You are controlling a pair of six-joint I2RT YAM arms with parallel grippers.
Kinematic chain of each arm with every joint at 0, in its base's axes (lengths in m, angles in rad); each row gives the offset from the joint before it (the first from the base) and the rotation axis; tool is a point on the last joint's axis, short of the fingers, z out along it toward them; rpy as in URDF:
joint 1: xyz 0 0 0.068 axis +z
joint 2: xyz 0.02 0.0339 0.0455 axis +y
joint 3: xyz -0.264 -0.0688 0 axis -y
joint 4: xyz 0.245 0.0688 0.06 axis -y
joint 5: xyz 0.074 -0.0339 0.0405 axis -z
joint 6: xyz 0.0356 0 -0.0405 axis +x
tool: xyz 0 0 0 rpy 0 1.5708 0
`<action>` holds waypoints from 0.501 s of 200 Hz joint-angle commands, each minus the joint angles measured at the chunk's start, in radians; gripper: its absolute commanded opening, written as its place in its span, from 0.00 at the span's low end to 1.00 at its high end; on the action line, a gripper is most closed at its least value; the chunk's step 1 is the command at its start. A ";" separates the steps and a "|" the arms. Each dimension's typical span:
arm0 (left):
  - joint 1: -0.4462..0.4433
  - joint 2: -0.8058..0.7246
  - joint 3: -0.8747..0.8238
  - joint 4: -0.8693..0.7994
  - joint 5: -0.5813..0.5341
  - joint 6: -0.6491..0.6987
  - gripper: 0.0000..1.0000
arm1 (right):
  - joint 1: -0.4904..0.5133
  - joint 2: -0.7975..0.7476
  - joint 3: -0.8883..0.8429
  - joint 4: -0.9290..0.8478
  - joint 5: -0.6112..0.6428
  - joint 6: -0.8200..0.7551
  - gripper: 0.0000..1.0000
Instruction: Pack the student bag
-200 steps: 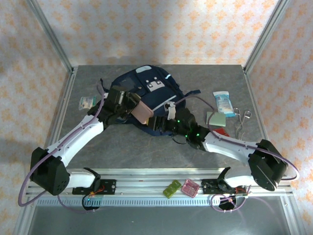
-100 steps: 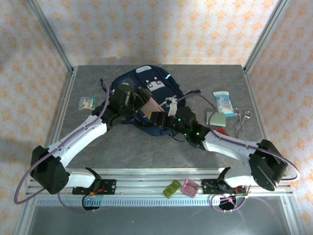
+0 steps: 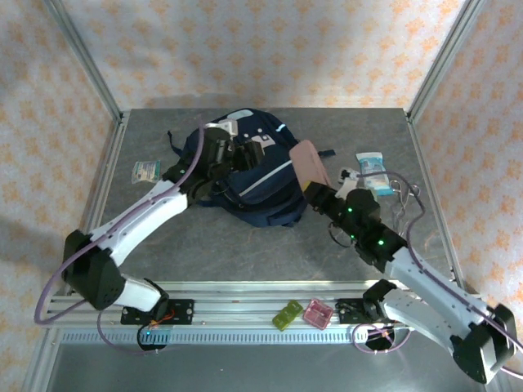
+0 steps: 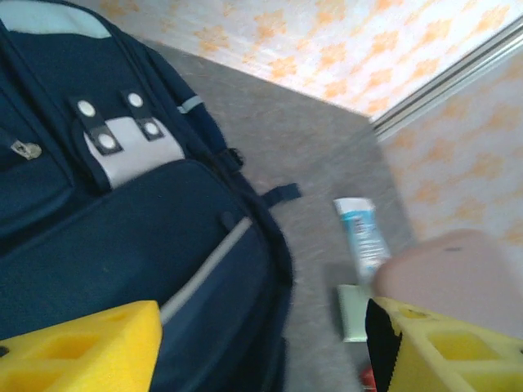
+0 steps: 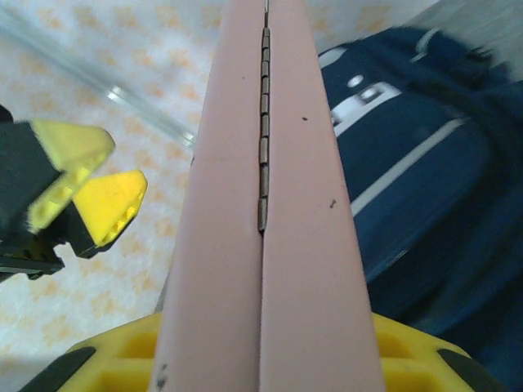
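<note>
1. One student bag [image 3: 261, 192], lying front-up at mid-back of the table [image 3: 245, 253], top end toward the far wall. I can't make out an open compartment from any view.
2. Left gripper [image 3: 249, 153] hangs over the bag's upper front. Jaws are apart w/ nothing between them; the left wrist cam looks straight through to navy fabric.
3. Right gripper [image 3: 317, 188] is clamped on the pink case [image 3: 309, 162]. It holds the case edge-up just off the bag's right side, hinge line facing the right wrist cam.
4. Changed in the last sec: the case was in the left gripper over the bag's near edge, then both grippers met there. Now the right has it and has swung out to the right, while the left has let go and moved up over the bag.
5. My read: hand-over done. The left is free to work the bag open and the right carries the item, but nothing's gone in yet.
6. Risk: the case is pinched low and stands tall above the jaws, so it could pivot.
7. Further out, to the right: tissue pack [image 3: 373, 170], green pad [image 3: 359, 200], scissors [image 3: 403, 196]. To the left: small packet [image 3: 147, 171]. All lie unpacked on the table.
</note>
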 commanded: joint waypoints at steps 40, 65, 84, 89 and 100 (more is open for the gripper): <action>-0.178 0.262 0.157 -0.218 -0.281 0.456 0.74 | -0.107 -0.111 -0.021 -0.188 0.113 0.052 0.28; -0.233 0.376 0.217 -0.253 -0.425 0.537 0.79 | -0.117 -0.103 -0.025 -0.173 0.096 0.055 0.28; -0.236 0.438 0.248 -0.262 -0.454 0.551 0.79 | -0.119 -0.103 -0.025 -0.166 0.087 0.054 0.28; -0.237 0.448 0.252 -0.261 -0.465 0.557 0.79 | -0.120 -0.103 -0.023 -0.166 0.083 0.053 0.28; -0.237 0.481 0.255 -0.255 -0.489 0.565 0.80 | -0.120 -0.107 -0.024 -0.167 0.079 0.052 0.28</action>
